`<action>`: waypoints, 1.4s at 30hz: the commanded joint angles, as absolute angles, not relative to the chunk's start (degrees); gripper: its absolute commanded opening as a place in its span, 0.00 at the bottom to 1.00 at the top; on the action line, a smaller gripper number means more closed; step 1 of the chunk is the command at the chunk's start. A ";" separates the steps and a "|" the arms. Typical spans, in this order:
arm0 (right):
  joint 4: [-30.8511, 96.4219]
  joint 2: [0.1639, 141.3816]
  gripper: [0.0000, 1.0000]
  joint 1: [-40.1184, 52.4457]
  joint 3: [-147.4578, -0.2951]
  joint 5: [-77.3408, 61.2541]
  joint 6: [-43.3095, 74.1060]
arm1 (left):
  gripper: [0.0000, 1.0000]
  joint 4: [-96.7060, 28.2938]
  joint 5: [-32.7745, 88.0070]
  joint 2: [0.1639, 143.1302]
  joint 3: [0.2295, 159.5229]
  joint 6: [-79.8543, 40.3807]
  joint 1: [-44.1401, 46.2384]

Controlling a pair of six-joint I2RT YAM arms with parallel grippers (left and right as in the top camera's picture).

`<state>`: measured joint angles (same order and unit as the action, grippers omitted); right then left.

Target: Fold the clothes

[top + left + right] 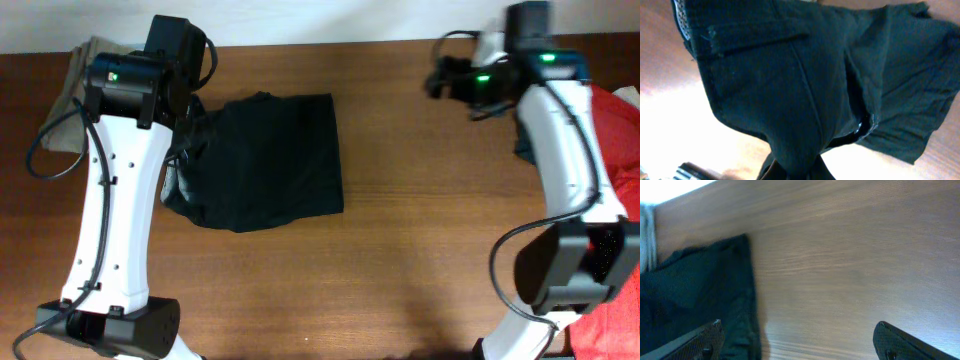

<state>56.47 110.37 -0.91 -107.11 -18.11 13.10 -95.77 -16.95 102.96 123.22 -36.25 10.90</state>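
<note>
We see a brown wooden table (420,200) filling the overhead view. On its left half lie the black shorts (270,160), spread mostly flat. Their right edge is straight, and their left side is rumpled and lifted, showing a strip of pale grey lining. The white left arm (115,200) reaches up along the left side to that rumpled edge. The white right arm (570,140) stands at the far right, well apart from the shorts. A red T-shirt (615,130) lies at the right edge, partly under the right arm. Khaki trousers (75,80) sit at the upper left corner, just beside the left wrist. The left gripper (792,170) pinches a gathered bunch of the shorts, the cloth covering its fingers. The right gripper (800,345) hangs spread wide over bare wood, holding nothing.
</note>
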 commanded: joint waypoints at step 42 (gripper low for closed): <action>48.95 139.83 0.04 26.20 -105.65 -15.77 19.35 | 0.00 -80.27 -36.95 116.33 124.90 -36.40 4.36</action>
<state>47.51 136.27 26.30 -106.87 -22.06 19.31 -79.72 -28.64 116.53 123.22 -36.23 6.72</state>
